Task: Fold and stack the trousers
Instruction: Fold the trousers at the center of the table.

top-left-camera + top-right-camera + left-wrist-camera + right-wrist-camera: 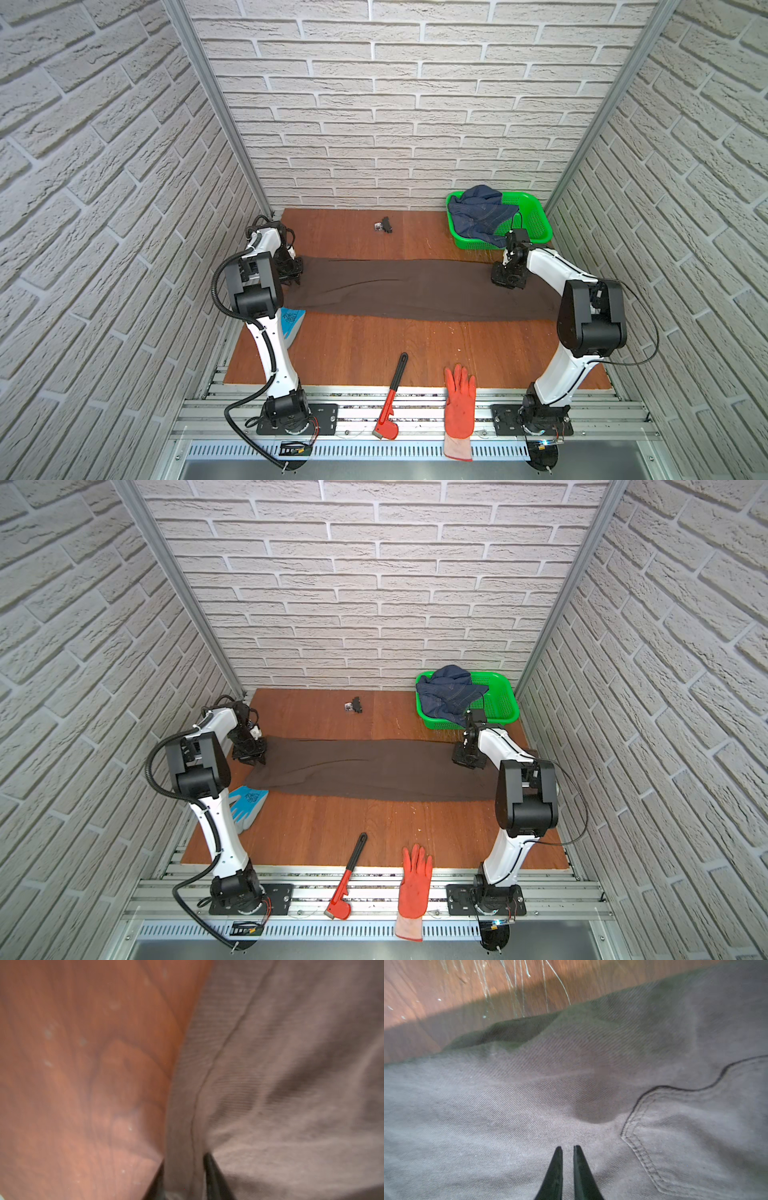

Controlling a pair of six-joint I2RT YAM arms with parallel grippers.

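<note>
Nearest, on the near side of the trousers (pixel 415 286), a red pipe wrench (pixel 390 399) and then an orange glove (pixel 459 401) lie across the front edge of the tabletop (pixel 365 345). The trousers themselves lie flat, stretched lengthwise across the middle of the tabletop.

At the trousers' left end my left tool (pixel 184 1159) is clamped on a ridge of cloth at the edge, with fabric bunched between its fingers. A blue glove (pixel 247 804) lies just off the trousers' near left corner. At their right end, beside a pocket seam (pixel 643 1147), my right tool (pixel 568 1147) has its fingers drawn almost together over flat cloth. I judge it is not pinching the trousers.

This thin fabric could slip from the left pinch if I lift unevenly. The long middle would sag and the fold go crooked. A pinch may also hold only the top layer.

Behind the trousers' right end, a green basket (pixel 536 220) holds a crumpled blue denim garment (pixel 478 212). Part of it hangs over the rim, and my right arm could snag it.
</note>
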